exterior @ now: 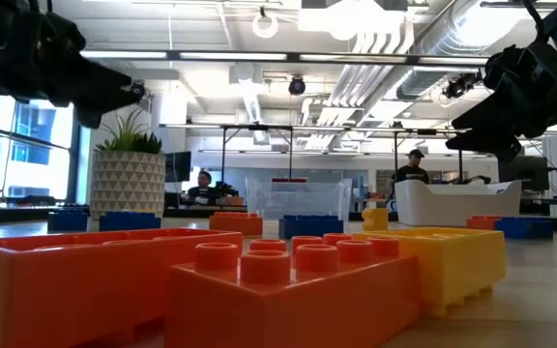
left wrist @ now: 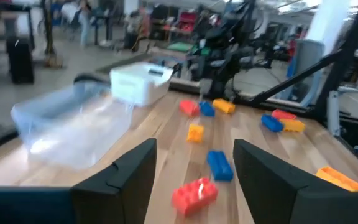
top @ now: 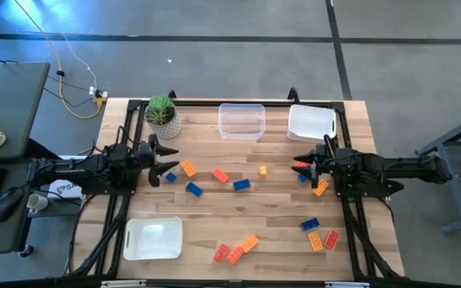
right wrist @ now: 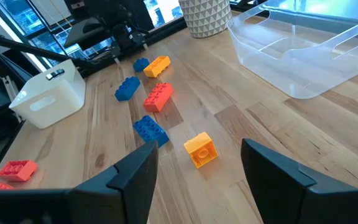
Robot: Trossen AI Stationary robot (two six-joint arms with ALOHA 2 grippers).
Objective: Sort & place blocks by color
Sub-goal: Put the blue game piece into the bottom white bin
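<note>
Across the table: blocks scattered, centre to near edge.
Trays: clear tray and white bins empty; sorting unstarted.
Left gripper: fingers wide, empty.
Right gripper: fingers wide, empty.

open-plan lab | exposed ceiling ducts | distant workbenches | seated people

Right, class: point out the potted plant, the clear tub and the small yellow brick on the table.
potted plant [top: 162, 114], high view, on its green leaves
clear tub [top: 241, 109], high view, on its far rim
small yellow brick [right wrist: 200, 150], right wrist view, on its top face
</note>
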